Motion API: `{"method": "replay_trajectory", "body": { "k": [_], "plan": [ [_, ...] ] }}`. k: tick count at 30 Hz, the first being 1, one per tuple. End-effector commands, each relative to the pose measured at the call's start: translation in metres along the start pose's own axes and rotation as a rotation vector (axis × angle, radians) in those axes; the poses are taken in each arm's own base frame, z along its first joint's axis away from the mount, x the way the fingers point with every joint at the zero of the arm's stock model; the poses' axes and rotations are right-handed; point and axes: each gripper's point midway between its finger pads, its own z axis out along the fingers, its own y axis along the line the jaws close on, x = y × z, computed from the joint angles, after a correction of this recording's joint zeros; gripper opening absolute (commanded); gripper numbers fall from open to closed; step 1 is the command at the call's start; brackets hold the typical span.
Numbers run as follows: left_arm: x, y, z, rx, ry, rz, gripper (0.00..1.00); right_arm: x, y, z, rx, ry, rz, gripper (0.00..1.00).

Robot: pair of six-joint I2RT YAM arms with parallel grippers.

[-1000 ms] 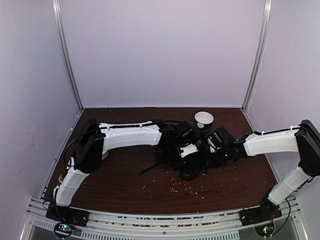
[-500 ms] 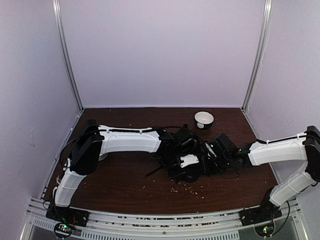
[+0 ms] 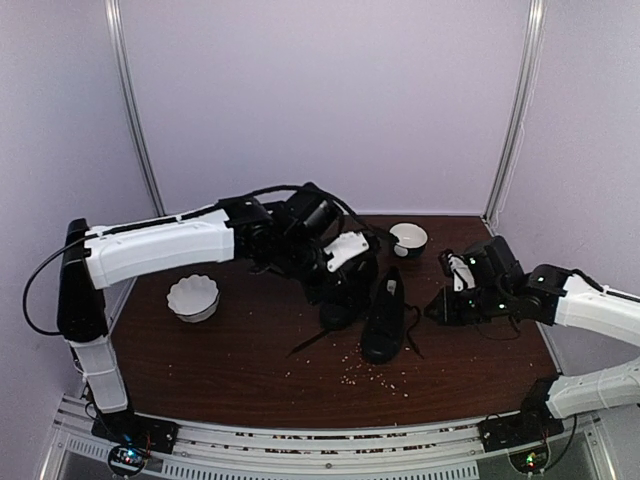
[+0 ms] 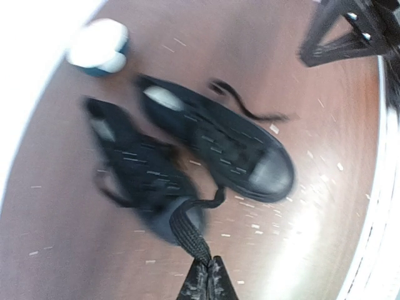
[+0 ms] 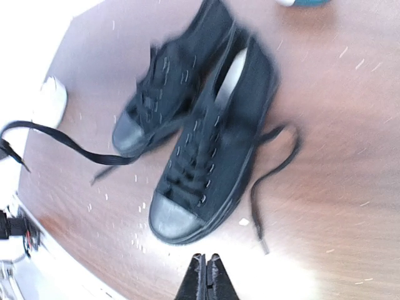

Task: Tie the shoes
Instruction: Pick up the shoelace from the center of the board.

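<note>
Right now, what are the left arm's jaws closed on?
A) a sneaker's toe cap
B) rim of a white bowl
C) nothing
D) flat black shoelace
D: in the left wrist view the jaws are shut on the flat black shoelace, which runs up to the black low-top sneakers.

Lab test booth: blank walls [image 3: 320, 100], aluminium rails [image 3: 300, 438]

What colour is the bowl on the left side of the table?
The bowl is white; it shows best in the top external view.
</note>
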Motion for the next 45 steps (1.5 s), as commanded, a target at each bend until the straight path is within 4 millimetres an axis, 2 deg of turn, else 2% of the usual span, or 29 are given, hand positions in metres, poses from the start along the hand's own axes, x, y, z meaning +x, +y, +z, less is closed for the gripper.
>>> {"method": "replay_trajectory", "body": {
  "k": [1,3,5,6,9,10,12,15,19,23,28,31,33,34,35,39,45],
  "plan": [
    [-0.008,0.030,-0.014,-0.113,-0.050,-0.014,0.00,-0.015,-0.028,-0.024,0.123,-0.034,-0.034,0.00],
    [-0.012,0.031,-0.017,-0.120,-0.060,-0.009,0.00,-0.011,-0.044,-0.021,0.200,-0.010,-0.039,0.00],
    [-0.014,0.032,-0.019,-0.123,-0.066,-0.010,0.00,-0.001,-0.055,-0.013,0.258,0.043,-0.042,0.08],
    [-0.015,0.032,-0.020,-0.124,-0.069,-0.010,0.00,0.004,-0.056,-0.009,0.266,0.065,-0.047,0.16],
    [-0.018,0.034,-0.021,-0.135,-0.076,-0.011,0.00,0.014,-0.048,0.005,0.248,0.105,-0.095,0.49],
    [-0.019,0.035,-0.022,-0.137,-0.079,-0.009,0.00,0.017,-0.045,0.011,0.240,0.124,-0.114,0.55],
    [-0.020,0.036,-0.023,-0.143,-0.081,-0.004,0.00,0.021,-0.043,0.022,0.240,0.164,-0.139,0.61],
    [-0.020,0.039,-0.023,-0.155,-0.079,0.005,0.00,0.026,-0.038,0.037,0.238,0.223,-0.182,0.63],
    [-0.017,0.043,-0.022,-0.169,-0.070,0.003,0.00,0.037,-0.040,0.055,0.284,0.293,-0.249,0.62],
    [-0.016,0.046,-0.023,-0.178,-0.068,-0.003,0.00,0.046,-0.046,0.074,0.317,0.348,-0.273,0.53],
    [-0.017,0.048,-0.022,-0.178,-0.072,-0.001,0.00,0.055,-0.054,0.092,0.342,0.392,-0.290,0.46],
    [-0.015,0.049,-0.021,-0.180,-0.067,-0.002,0.00,0.063,-0.060,0.099,0.362,0.417,-0.293,0.33],
    [-0.014,0.048,-0.019,-0.179,-0.062,-0.003,0.00,0.065,-0.063,0.099,0.374,0.427,-0.295,0.14],
    [-0.014,0.048,-0.019,-0.178,-0.062,-0.002,0.00,0.065,-0.064,0.097,0.382,0.426,-0.295,0.04],
    [-0.014,0.049,-0.019,-0.179,-0.063,-0.003,0.00,0.064,-0.065,0.095,0.390,0.422,-0.298,0.00],
    [-0.017,0.049,-0.023,-0.181,-0.072,0.000,0.00,0.044,-0.052,0.071,0.354,0.345,-0.289,0.00],
    [-0.025,0.049,-0.024,-0.180,-0.104,0.013,0.00,-0.013,-0.027,0.010,0.246,0.141,-0.232,0.00]
  ]
}}
